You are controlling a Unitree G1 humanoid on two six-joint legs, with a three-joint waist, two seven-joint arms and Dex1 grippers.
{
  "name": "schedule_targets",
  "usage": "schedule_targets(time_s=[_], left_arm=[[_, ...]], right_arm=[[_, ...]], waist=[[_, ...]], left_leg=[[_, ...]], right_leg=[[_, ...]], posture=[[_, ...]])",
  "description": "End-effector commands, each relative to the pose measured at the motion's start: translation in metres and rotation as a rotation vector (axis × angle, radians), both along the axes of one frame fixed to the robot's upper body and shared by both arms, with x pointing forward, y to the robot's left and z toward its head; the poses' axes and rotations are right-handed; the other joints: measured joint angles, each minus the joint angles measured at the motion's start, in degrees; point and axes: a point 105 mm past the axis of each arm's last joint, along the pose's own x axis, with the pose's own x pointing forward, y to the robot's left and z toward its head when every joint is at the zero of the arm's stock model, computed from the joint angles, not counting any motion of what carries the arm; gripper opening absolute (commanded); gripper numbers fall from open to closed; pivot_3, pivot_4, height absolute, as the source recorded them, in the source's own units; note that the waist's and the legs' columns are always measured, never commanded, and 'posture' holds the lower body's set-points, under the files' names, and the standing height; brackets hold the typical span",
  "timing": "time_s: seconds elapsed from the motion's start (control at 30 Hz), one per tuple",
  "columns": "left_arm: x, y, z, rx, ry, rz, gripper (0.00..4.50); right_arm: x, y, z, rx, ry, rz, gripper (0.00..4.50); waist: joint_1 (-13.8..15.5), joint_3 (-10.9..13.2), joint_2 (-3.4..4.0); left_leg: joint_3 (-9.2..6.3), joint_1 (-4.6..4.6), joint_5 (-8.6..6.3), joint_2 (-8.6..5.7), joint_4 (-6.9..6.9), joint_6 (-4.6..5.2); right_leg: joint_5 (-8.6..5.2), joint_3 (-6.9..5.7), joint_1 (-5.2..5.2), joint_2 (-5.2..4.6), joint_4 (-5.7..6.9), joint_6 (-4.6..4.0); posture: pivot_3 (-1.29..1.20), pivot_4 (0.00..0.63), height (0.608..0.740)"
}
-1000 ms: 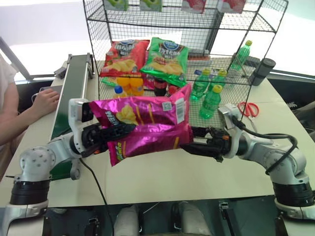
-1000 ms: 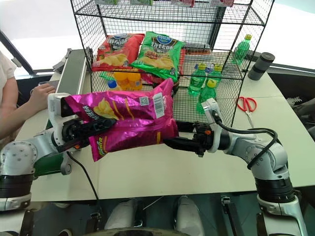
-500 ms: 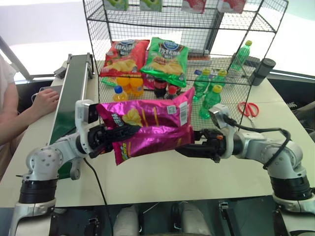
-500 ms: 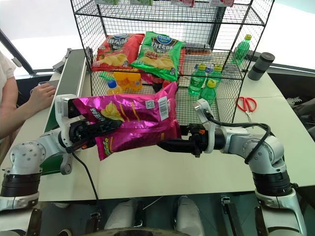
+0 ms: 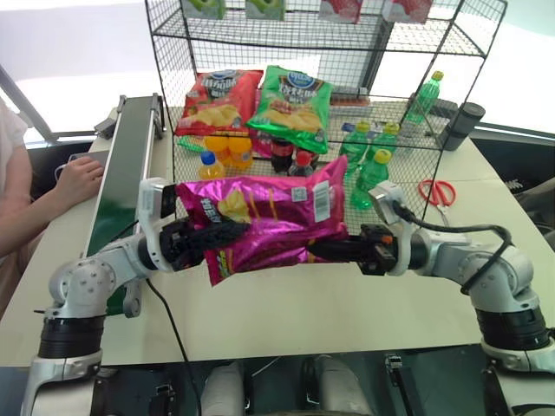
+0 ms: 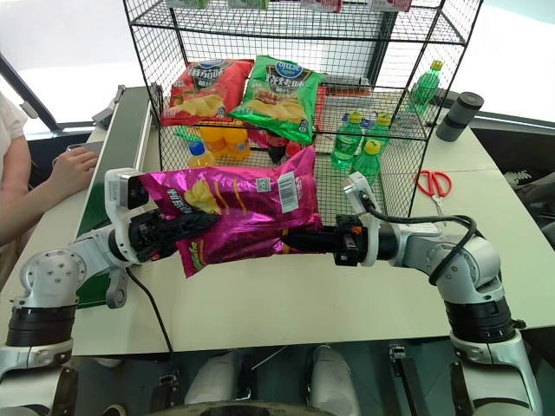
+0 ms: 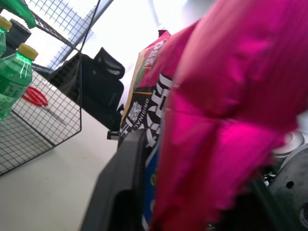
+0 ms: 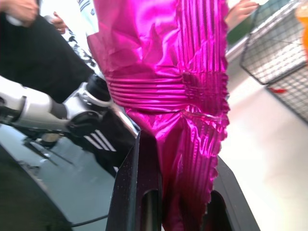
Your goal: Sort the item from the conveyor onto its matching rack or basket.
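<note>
The magenta chip bag [image 5: 269, 217] hangs in the air in front of the black wire rack [image 5: 260, 39], its long axis level and running across the rack's face, well above the pale surface [image 5: 347, 303]. The right gripper [image 8: 180, 159] reaches in level from the bag's barcode end, and the right wrist view shows its fingers [image 8: 139, 178] pressed together on the crimped seam, pinching it. The left gripper [image 5: 208, 236] lies along the bag's other end, its fingers [image 7: 122, 187] against the printed face; whether they clamp or have let go I cannot tell. The rack lies beyond the bag, so the coming move is likely forward and up, carried by the right arm. The dark green conveyor [image 5: 121, 173] runs beside the rack, on the left arm's side, a person's hand [image 5: 78, 179] resting by it.
</note>
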Motion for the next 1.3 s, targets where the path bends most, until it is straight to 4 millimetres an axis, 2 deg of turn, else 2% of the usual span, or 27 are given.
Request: schedule_targets(time_s=[0.03, 0.07, 0.1, 0.13, 0.27, 0.37, 0.43, 0.53, 0.6, 0.67, 0.73, 0.9, 1.0, 1.07, 1.17, 1.3], left_arm=[[0.000, 0.011, 0.002, 0.021, -0.043, 0.044, 3.81], [0.000, 0.014, -0.001, 0.035, -0.040, 0.051, 4.23], [0.001, 0.016, -0.003, 0.047, -0.046, 0.070, 4.46], [0.002, 0.018, -0.006, 0.061, -0.054, 0.088, 4.50], [0.010, 0.021, -0.013, 0.105, -0.105, 0.156, 4.50], [0.029, 0.018, -0.014, 0.157, -0.227, 0.281, 4.50], [0.038, 0.016, -0.011, 0.151, -0.271, 0.342, 4.50], [0.042, 0.000, -0.005, 0.130, -0.336, 0.331, 4.50], [0.045, -0.009, 0.002, 0.106, -0.375, 0.329, 4.50], [0.049, -0.015, 0.005, 0.113, -0.444, 0.358, 4.50], [0.052, -0.020, 0.012, 0.082, -0.459, 0.361, 4.50], [0.054, -0.039, 0.018, 0.077, -0.553, 0.396, 4.50], [0.054, -0.043, 0.014, 0.074, -0.557, 0.415, 4.50], [0.053, -0.043, 0.013, 0.073, -0.553, 0.427, 4.50], [0.050, -0.042, 0.014, 0.070, -0.552, 0.443, 4.50], [0.048, -0.042, 0.012, 0.086, -0.564, 0.456, 4.50]], right_arm=[[0.000, -0.013, 0.014, 0.014, -0.094, -0.067, 0.05], [-0.001, -0.019, 0.013, 0.002, -0.105, -0.092, 0.05], [-0.003, -0.025, 0.014, -0.017, -0.129, -0.124, 0.05], [-0.003, -0.035, 0.017, -0.032, -0.160, -0.185, 0.05], [-0.011, -0.066, 0.038, -0.068, -0.290, -0.363, 0.05], [-0.021, -0.090, 0.052, -0.168, -0.480, -0.512, 0.05], [-0.024, -0.098, 0.061, -0.184, -0.554, -0.574, 0.05], [-0.029, -0.119, 0.087, -0.199, -0.726, -0.725, 0.05], [-0.025, -0.133, 0.109, -0.224, -0.879, -0.843, 0.05], [-0.023, -0.137, 0.122, -0.207, -0.946, -0.891, 0.05], [-0.017, -0.141, 0.134, -0.296, -1.095, -0.935, 0.05], [0.011, -0.140, 0.129, -0.630, -1.399, -0.934, 0.05], [0.025, -0.137, 0.126, -0.799, -1.574, -0.911, 0.05], [0.031, -0.137, 0.127, -0.851, -1.651, -0.919, 0.05], [0.046, -0.146, 0.122, -1.008, -1.712, -0.909, 0.05], [0.065, -0.143, 0.116, -1.025, -1.741, -0.930, 0.05]], waist=[[0.0, 0.0, 0.00], [0.0, 0.0, 0.00], [0.0, 0.0, 0.00], [0.2, 0.0, 0.01], [1.2, 0.0, 0.02], [1.6, 0.0, 0.02], [1.9, 0.0, -0.01], [2.1, 0.0, -0.03], [2.3, 0.0, -0.03], [2.3, 0.0, -0.03], [2.3, 0.0, -0.04], [2.2, 0.0, -0.07], [2.3, 0.0, -0.08], [2.0, 0.0, -0.07], [1.6, 0.0, -0.08], [1.0, 0.1, -0.16]], left_leg=[[0.00, 0.00, 0.00, 0.00, 0.00, 0.00], [0.01, 0.00, 0.00, 0.00, 0.00, 0.00], [0.01, -0.01, 0.00, 0.00, 0.00, 0.00], [0.01, -0.01, 0.00, 0.00, -0.01, 0.00], [0.06, -0.02, -0.02, 0.00, -0.02, 0.02], [0.04, -0.01, -0.02, 0.00, -0.02, 0.02], [0.04, -0.02, -0.03, -0.01, -0.01, 0.03], [0.08, -0.03, -0.03, 0.00, -0.01, 0.04], [0.09, -0.01, -0.03, 0.00, -0.02, 0.04], [0.17, 0.01, -0.03, 0.00, 0.00, 0.04], [0.18, 0.03, -0.03, 0.01, 0.00, 0.04], [0.21, 0.04, -0.03, -0.12, -0.02, 0.05], [0.25, 0.03, 0.06, -0.14, -0.01, -0.09], [0.34, 0.04, 0.20, -0.14, -0.02, -0.34], [0.33, 0.05, 0.22, -0.09, -0.01, -0.36], [0.32, 0.07, 0.24, 0.00, -0.01, -0.40]], right_leg=[[0.00, 0.00, 0.00, 0.00, 0.00, 0.00], [0.00, 0.00, 0.00, 0.00, 0.00, 0.00], [0.00, 0.00, -0.01, 0.00, -0.01, 0.00], [0.00, 0.00, -0.01, 0.00, -0.02, 0.00], [0.00, 0.02, -0.04, -0.02, -0.07, 0.00], [-0.01, 0.01, -0.01, -0.04, -0.08, -0.01], [-0.01, 0.01, 0.00, -0.04, -0.12, -0.01], [0.00, 0.03, -0.02, -0.03, -0.13, 0.00], [0.00, 0.03, -0.01, -0.02, -0.13, 0.00], [0.00, 0.07, -0.01, -0.02, -0.13, 0.01], [0.00, 0.08, -0.01, 0.01, -0.11, 0.01], [-0.01, 0.07, 0.00, 0.02, -0.11, 0.02], [0.00, 0.08, -0.02, 0.00, -0.08, 0.03], [0.00, 0.10, -0.05, -0.01, -0.05, 0.04], [-0.01, 0.10, -0.04, -0.01, -0.04, 0.05], [-0.01, 0.09, 0.00, -0.01, -0.04, 0.06]], posture=[[0.00, 0.150, 0.740], [0.00, 0.150, 0.740], [0.00, 0.150, 0.740], [0.00, 0.150, 0.740], [0.00, 0.150, 0.740], [0.00, 0.150, 0.740], [0.00, 0.150, 0.740], [0.00, 0.150, 0.740], [0.00, 0.150, 0.740], [0.00, 0.150, 0.740], [0.00, 0.150, 0.740], [0.00, 0.150, 0.740], [0.00, 0.150, 0.740], [0.00, 0.150, 0.740], [0.00, 0.150, 0.740], [0.00, 0.150, 0.740]])
